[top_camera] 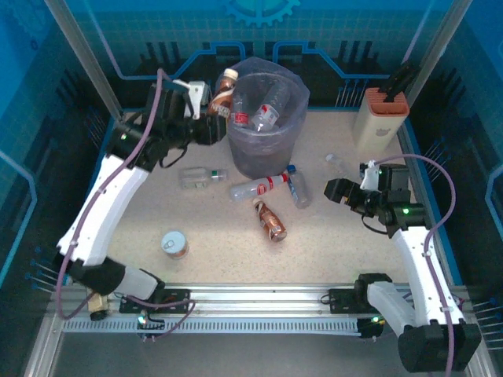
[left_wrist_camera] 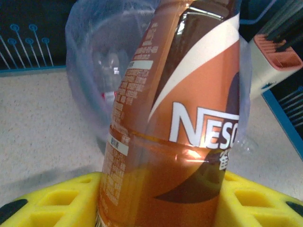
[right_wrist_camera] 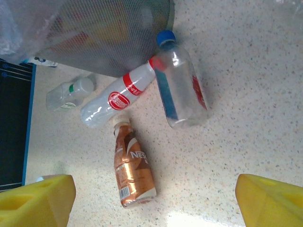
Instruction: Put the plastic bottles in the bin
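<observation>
From above, the left jaws clamp a brown bottle [top_camera: 223, 93] at the left rim of the bin [top_camera: 259, 155], upper middle of the frame, with the bin's mouth just to its right. The left wrist view has that bottle upright between the jaws, with the bin behind it. In the right wrist view, the right jaws stand apart over the counter [right_wrist_camera: 246, 142]. A second brown bottle [right_wrist_camera: 132, 170] lies ahead, left of centre, cap toward the bin. A red-label bottle [right_wrist_camera: 118, 99] and a blue-cap bottle [right_wrist_camera: 180, 87] lie beyond it.

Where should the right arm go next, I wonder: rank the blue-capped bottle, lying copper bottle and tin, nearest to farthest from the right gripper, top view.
1. Blue-capped bottle, just left of the right gripper.
2. Copper bottle, lying mid-table, farther left.
3. Tin, far left, near the front edge.
</observation>
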### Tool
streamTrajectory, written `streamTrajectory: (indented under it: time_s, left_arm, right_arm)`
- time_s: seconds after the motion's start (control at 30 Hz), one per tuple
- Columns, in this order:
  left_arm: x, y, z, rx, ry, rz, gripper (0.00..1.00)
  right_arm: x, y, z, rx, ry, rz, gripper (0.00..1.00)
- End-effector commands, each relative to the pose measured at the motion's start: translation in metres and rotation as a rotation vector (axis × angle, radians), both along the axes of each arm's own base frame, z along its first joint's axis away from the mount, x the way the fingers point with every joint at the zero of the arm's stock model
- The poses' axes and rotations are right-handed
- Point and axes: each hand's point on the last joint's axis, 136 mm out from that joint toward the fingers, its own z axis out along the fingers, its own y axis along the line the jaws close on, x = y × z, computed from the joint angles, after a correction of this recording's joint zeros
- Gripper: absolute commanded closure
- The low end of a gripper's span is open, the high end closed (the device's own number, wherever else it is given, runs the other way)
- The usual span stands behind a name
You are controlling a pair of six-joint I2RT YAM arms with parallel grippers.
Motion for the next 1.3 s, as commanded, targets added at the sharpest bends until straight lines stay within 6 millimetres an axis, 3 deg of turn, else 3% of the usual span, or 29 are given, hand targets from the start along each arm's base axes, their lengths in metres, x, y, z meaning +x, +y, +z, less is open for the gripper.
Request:
streamTrajectory:
  time_s: [0.0,0.2,0.47,0.53,0.6,0.7,0.8,0.9,1.0,1.13,1.27]
  left_arm:
    - [0.027,-0.012,0.011,-0.003,-0.037,-0.036,0.70]
    - [0.078,-0.032,-0.004,0.037,-0.011,-0.052,0.70]
    - [0.112,-0.040,-0.061,0.091,0.091,-0.044,0.66]
    - [0.112,-0.040,-0.073,0.110,0.120,-0.049,0.59]
    - [0.110,-0.041,-0.075,0.111,0.131,-0.055,0.44]
    - [0.109,-0.041,-0.063,0.096,0.100,-0.057,0.19]
    - [0.111,-0.041,-0.049,0.086,0.048,-0.054,0.11]
    - [0.115,-0.042,-0.041,0.077,0.012,-0.052,0.12]
    - [0.125,-0.047,-0.044,0.062,-0.007,-0.052,0.23]
    - [0.141,-0.052,-0.064,0.059,0.007,-0.040,0.37]
    - [0.150,-0.054,-0.090,0.081,0.050,-0.031,0.44]
  right_arm:
    - [-0.009,-0.001,-0.007,0.021,0.026,-0.017,0.12]
    - [-0.016,0.000,-0.013,0.029,0.038,-0.013,0.12]
    - [-0.019,-0.001,-0.021,0.019,0.049,-0.015,0.11]
    - [-0.019,-0.001,-0.022,0.019,0.051,-0.012,0.11]
    - [-0.018,-0.001,-0.022,0.020,0.052,-0.009,0.12]
    - [-0.015,0.000,-0.022,0.028,0.051,-0.007,0.11]
    - [-0.014,0.001,-0.025,0.033,0.058,-0.005,0.11]
    - [-0.014,0.000,-0.028,0.030,0.064,-0.008,0.11]
    - [-0.013,0.001,-0.030,0.034,0.067,-0.006,0.12]
    - [-0.013,0.001,-0.031,0.034,0.073,-0.005,0.12]
    - [-0.014,0.000,-0.032,0.025,0.074,-0.007,0.12]
